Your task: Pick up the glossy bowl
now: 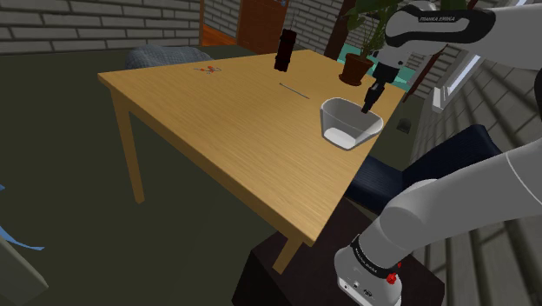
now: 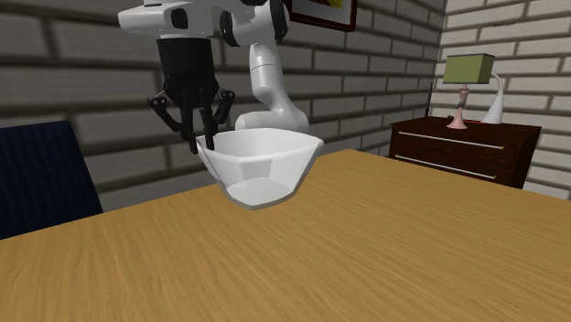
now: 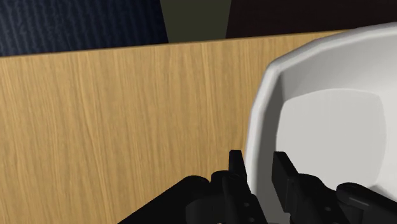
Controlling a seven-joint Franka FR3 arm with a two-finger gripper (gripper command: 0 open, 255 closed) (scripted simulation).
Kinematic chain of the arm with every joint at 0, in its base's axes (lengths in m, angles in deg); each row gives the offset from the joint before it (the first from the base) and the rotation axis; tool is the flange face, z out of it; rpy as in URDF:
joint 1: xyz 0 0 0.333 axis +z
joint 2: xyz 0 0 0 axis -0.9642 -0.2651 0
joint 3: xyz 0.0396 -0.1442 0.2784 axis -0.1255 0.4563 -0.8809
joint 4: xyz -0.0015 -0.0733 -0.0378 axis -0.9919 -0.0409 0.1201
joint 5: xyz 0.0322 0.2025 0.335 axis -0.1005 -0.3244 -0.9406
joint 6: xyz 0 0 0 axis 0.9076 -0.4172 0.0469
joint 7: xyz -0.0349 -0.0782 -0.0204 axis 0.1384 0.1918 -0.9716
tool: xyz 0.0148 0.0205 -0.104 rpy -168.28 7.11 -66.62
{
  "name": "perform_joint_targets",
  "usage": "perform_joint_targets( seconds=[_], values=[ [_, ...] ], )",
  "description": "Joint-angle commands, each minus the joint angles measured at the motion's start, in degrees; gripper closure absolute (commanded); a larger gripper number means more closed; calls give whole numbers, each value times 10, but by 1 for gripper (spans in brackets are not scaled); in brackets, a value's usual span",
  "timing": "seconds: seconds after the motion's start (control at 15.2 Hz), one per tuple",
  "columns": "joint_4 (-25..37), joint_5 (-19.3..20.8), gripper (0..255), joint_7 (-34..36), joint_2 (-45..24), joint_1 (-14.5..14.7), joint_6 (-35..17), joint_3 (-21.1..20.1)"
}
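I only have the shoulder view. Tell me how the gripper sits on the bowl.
Observer: In the wrist view the gripper straddles the rim of the bowl, with one finger outside the wall and the other inside.
Operator: Report whether they touch it.
Observer: They aren't both pressed against the wall, with a gap showing at the inner finger.
Operator: Say what stands beyond the table.
Observer: The second exterior view shows a dark dresser against a brick wall, with a green-shaded lamp on top.
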Motion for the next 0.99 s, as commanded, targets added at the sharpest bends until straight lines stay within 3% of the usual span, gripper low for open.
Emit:
perform_joint_targets(
  seconds=[0.0,0.92],
  values=[
    [7,0,255,0,0,0,7,-1],
    [125,-11,255,-5,-13,7,114,-9]
  ],
)
